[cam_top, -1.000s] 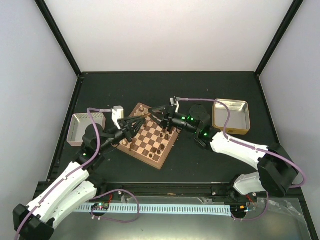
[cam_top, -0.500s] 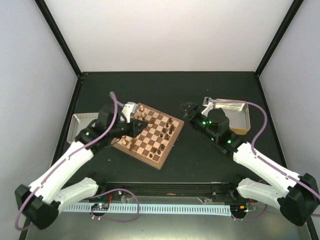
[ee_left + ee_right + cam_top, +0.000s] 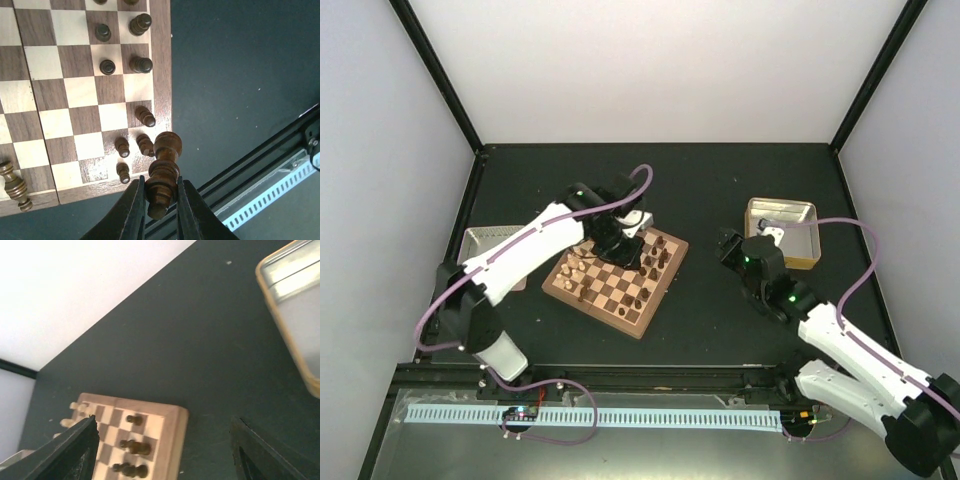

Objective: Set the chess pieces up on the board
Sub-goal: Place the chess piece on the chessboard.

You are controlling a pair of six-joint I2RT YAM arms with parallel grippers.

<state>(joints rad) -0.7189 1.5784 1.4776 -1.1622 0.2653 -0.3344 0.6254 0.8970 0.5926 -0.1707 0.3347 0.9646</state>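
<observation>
The board (image 3: pixel 617 300) lies tilted at the table's middle. Dark chess pieces (image 3: pixel 656 258) stand along its right side and pale ones (image 3: pixel 574 270) along its left. My left gripper (image 3: pixel 619 243) hangs over the board's far part, shut on a tall dark brown chess piece (image 3: pixel 163 172). In the left wrist view that piece hangs above the board's corner (image 3: pixel 150 172), over small dark pieces (image 3: pixel 122 146). Another piece (image 3: pixel 14 184) lies on its side on the border. My right gripper (image 3: pixel 728 244) is open and empty, off the board's right; its fingers (image 3: pixel 75 450) frame the board's corner (image 3: pixel 176 437).
A gold-rimmed metal tray (image 3: pixel 782 232) stands at the right, just behind my right gripper, also in the right wrist view (image 3: pixel 292 315). A silver tray (image 3: pixel 478 246) sits left of the board, partly under the left arm. A rail (image 3: pixel 620 415) runs along the near edge.
My left arm has swung from the board's left side across to its far part, still shut on the dark piece. My right gripper has opened and pulled back off the board to the right.
</observation>
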